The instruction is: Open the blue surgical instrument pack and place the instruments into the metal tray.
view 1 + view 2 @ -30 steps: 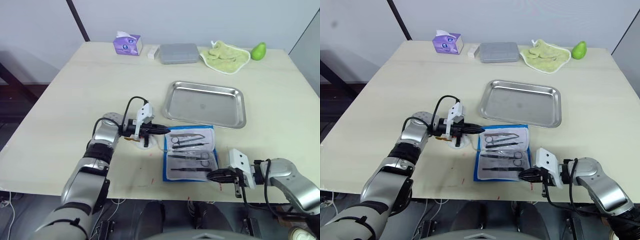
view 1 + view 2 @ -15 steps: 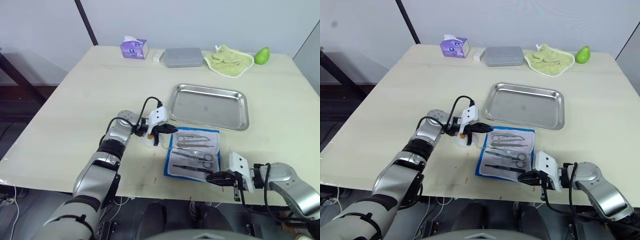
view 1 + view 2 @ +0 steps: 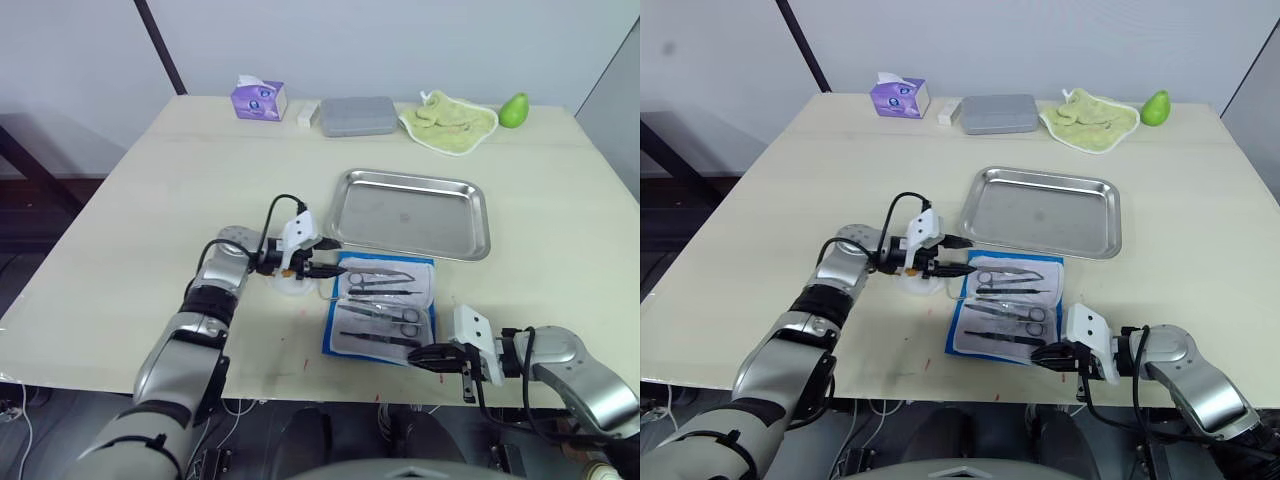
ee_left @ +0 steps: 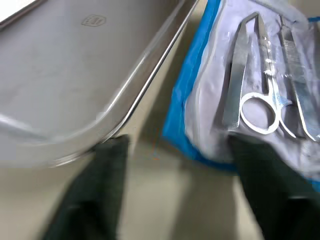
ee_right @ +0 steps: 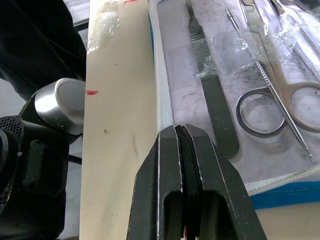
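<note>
The blue surgical instrument pack [image 3: 380, 308] lies open on the table, white lining up, with several steel instruments [image 3: 378, 293] in its clear pockets. Just beyond it sits the metal tray [image 3: 412, 210], with nothing in it. My left gripper [image 3: 330, 257] is open at the pack's far left corner, next to the tray's near rim. In the left wrist view its fingers [image 4: 100, 190] straddle the pack's blue edge [image 4: 197, 75] and the tray rim [image 4: 135, 100]. My right gripper [image 3: 425, 355] is shut, empty, at the pack's near right corner by the table edge; its fingertips [image 5: 181, 135] point at the lining.
Along the far edge stand a purple tissue box [image 3: 258, 100], a grey flat box [image 3: 358, 115], a yellow-green cloth [image 3: 448, 113] and a green fruit [image 3: 514, 108]. A small white object [image 3: 290, 285] sits under my left gripper. The table's front edge [image 5: 115, 125] runs close to my right gripper.
My left gripper has gone from shut to open at the pack's far left corner. The head camera has shifted. The right gripper stays shut in the same spot.
</note>
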Robot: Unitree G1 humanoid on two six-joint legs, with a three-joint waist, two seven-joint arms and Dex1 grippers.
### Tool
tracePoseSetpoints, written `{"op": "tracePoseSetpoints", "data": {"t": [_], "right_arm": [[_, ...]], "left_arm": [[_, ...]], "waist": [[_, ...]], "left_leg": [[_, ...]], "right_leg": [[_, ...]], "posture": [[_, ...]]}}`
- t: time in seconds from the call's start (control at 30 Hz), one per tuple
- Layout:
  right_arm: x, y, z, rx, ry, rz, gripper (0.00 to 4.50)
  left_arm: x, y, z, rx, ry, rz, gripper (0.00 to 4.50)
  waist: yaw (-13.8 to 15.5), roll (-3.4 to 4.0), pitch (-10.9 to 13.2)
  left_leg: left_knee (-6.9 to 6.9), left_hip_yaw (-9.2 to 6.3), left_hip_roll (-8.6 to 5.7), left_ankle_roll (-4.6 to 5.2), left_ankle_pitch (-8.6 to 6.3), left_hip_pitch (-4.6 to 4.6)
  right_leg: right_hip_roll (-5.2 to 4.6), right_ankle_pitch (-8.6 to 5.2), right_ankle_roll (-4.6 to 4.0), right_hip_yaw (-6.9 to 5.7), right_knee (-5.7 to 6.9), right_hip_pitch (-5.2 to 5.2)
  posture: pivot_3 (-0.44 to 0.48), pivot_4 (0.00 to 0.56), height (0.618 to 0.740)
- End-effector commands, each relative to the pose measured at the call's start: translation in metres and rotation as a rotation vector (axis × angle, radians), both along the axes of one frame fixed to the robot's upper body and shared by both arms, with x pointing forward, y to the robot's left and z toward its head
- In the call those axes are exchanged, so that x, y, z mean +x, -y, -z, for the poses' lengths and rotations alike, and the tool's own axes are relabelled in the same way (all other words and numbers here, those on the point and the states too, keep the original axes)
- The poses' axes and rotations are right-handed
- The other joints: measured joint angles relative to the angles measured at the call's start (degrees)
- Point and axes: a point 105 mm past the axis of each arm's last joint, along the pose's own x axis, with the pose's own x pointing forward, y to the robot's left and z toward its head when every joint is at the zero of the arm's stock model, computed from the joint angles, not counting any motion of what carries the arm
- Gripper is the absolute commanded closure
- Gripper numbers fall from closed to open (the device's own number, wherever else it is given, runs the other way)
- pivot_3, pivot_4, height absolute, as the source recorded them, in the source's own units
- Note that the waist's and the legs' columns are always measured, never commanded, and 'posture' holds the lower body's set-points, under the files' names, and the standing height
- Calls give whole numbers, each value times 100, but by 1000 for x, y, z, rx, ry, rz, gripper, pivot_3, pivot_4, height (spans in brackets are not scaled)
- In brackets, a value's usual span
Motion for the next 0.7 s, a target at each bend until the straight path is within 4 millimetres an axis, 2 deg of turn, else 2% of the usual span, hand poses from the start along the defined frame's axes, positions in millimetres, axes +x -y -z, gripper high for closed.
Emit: {"op": "tracePoseSetpoints", "data": {"t": [0.03,0.17,0.23,0.37,0.57,0.63,0.67,0.7], "right_arm": [[1,5,3,-17,-29,23,4500],[3,3,-3,7,-22,25,4500],[3,1,-8,23,-17,18,4500],[5,-2,-21,87,12,13,4500],[9,-3,-38,152,60,21,4500],[8,-1,-50,183,80,27,4500],[7,2,-58,200,87,35,3998],[5,6,-66,209,98,43,3872]], "left_arm": [[-8,-16,-7,-39,-27,-23,39],[-15,-30,-17,-78,-25,-44,39],[-20,-34,-28,-145,-28,-51,39],[-38,-44,-44,-238,-51,-40,39],[-64,-45,-64,-347,-80,10,39],[-71,-48,-70,-365,-79,-5,39],[-74,-51,-72,-364,-68,-19,0],[-81,-53,-77,-398,-69,7,0]], "waist": [[1,-1,4],[3,-3,11],[2,-9,25],[2,-15,59],[31,-21,104],[21,-22,119],[20,-22,119],[19,-19,126]], "left_leg": [[0,0,0,0,0,0],[-1,0,0,0,0,-1],[-1,0,0,0,0,-2],[-2,0,2,0,0,-6],[-1,-3,2,0,0,-16],[-1,-12,2,0,0,-16],[-1,-23,2,0,0,-15],[-2,-23,2,0,0,-15]], "right_leg": [[0,0,0,0,0,-1],[-1,0,0,0,0,-3],[-2,0,0,0,0,-4],[-4,0,0,0,0,-8],[-11,0,1,-4,1,-16],[-11,0,1,-3,2,-16],[-11,0,1,0,2,-18],[-11,0,1,1,2,-17]], "posture": [[0,150,740],[0,150,740],[0,150,740],[0,150,740],[0,150,740],[0,150,740],[0,150,740],[0,150,740]]}}
